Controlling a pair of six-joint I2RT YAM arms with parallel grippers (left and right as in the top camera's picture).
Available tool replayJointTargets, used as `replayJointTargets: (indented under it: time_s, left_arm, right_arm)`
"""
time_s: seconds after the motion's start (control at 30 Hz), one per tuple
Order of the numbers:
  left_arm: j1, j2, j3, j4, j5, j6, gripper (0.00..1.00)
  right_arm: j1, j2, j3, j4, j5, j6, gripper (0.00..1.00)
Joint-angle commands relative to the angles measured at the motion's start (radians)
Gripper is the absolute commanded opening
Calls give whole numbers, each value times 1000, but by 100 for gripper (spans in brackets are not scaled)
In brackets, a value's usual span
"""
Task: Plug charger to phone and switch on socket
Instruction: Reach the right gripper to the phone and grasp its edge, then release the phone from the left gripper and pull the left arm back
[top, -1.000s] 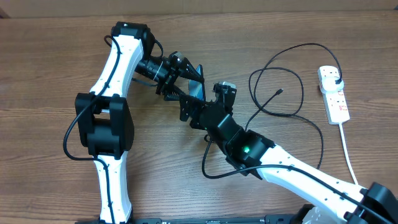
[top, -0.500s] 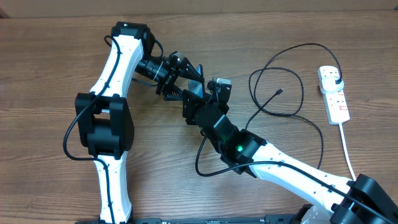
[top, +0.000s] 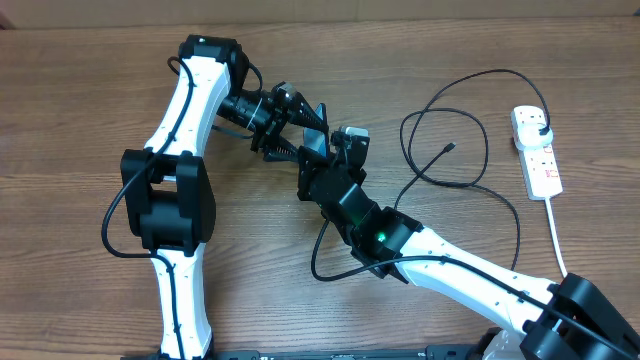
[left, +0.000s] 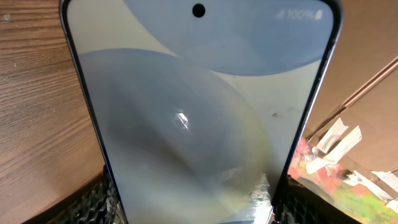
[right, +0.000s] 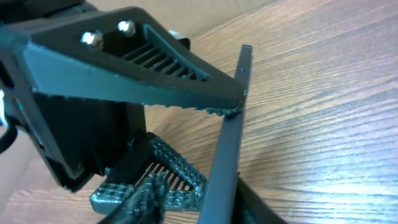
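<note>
My left gripper is shut on the phone and holds it tilted above the table. The lit light-blue screen fills the left wrist view, with textured fingers at both lower corners. My right gripper is right up against the phone. In the right wrist view the phone's dark edge stands between my right gripper's jaws, with a gap to the left finger. The charger cable lies looped on the table, its tip loose and its plug in the white socket.
The socket's white cord runs toward the front right edge. A black cable loop hangs under my right arm. The left gripper's finger crosses above the phone edge. Bright clutter shows past the phone.
My right gripper has stayed almost in place at the phone, and its jaws have narrowed round the phone's edge. The left arm and the phone have stayed still.
</note>
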Motion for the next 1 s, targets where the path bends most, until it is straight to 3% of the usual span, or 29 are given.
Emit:
replayJointTargets:
  time_s: [0.0, 0.3, 0.67, 0.83, 0.97]
  left_arm:
    - [-5, -1, 29, 0, 56, -3, 62]
    - [-5, -1, 29, 3, 55, -3, 67]
    - [41, -1, 29, 15, 34, 14, 99]
    - [92, -2, 31, 13, -15, 24, 100]
    - [141, -18, 74, -31, -15, 74, 100]
  right_arm:
    - [3, 4, 10, 8, 10, -6, 27]
    - [4, 4, 10, 8, 10, -6, 15]
    - [-4, -23, 10, -11, 10, -5, 11]
    - [-39, -105, 10, -90, 9, 4, 4]
    - [-99, -208, 10, -195, -68, 28, 4]
